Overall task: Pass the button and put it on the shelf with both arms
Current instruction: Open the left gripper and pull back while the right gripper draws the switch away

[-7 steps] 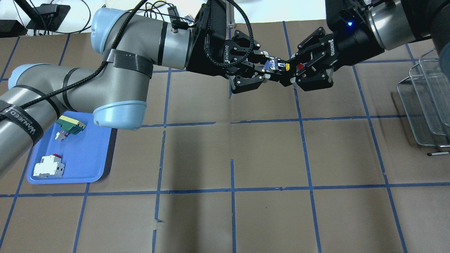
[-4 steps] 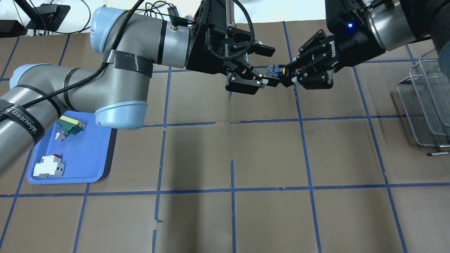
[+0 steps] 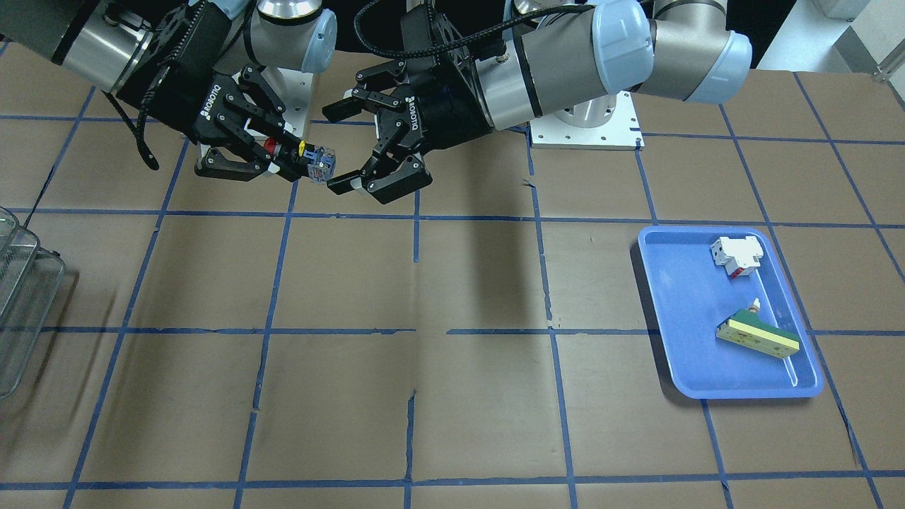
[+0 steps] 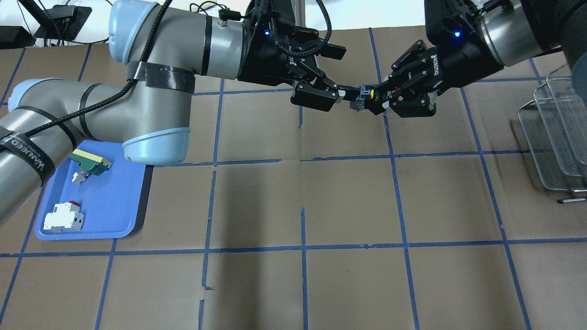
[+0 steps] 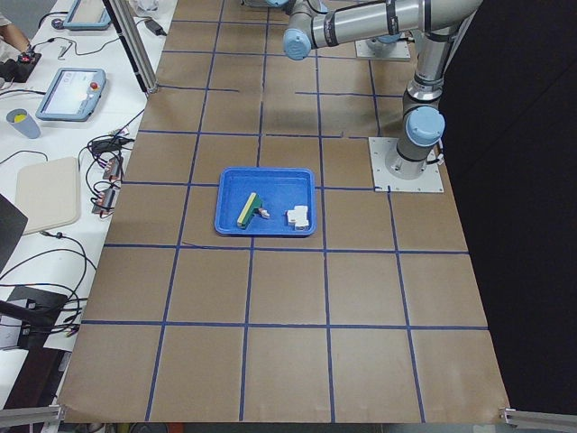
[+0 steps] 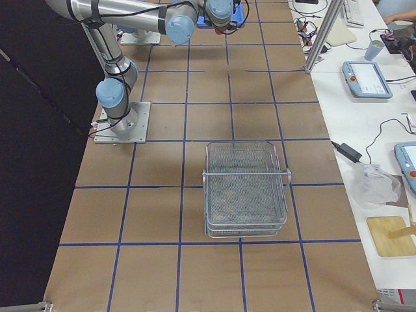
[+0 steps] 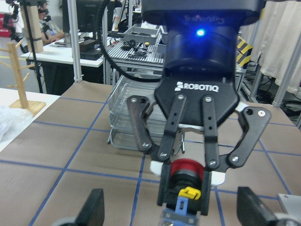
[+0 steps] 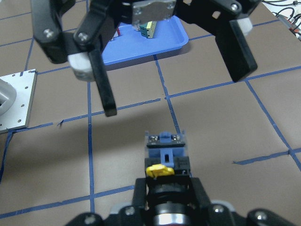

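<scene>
The button (image 3: 300, 155) hangs in mid-air over the far middle of the table (image 4: 348, 197), tilted tail-down, its red cap buried in the right gripper (image 3: 274, 151) and its blue-and-yellow tail sticking out toward the other arm. That right gripper is clamped on the cap end and carries the button alone. A second ago it was the other way round: the left gripper (image 3: 338, 148) was pinching the blue tail while the right one was only closing in on the cap. Half a second ago the left fingers had already sprung apart, and now they are spread wide. From the right wrist view they stand on either side of the tail with air between. One fingertip is still just beside the button, so the left arm hasn't fully backed clear. To my eye the hand-over is done in all but the parting. What remains is for the left arm to draw away without clipping that protruding tail, and for the right arm to swing the button out to the shelf (image 6: 246, 188), which sits well apart at the right-hand end of the table with nothing visible on its mesh tiers. The grip is only on the rounded cap, so I'd guess the button could twist if nudged. Off at the other end, the blue tray (image 4: 87, 236) holds the white switch block (image 4: 63, 219) and the yellow-green block (image 4: 91, 163).
</scene>
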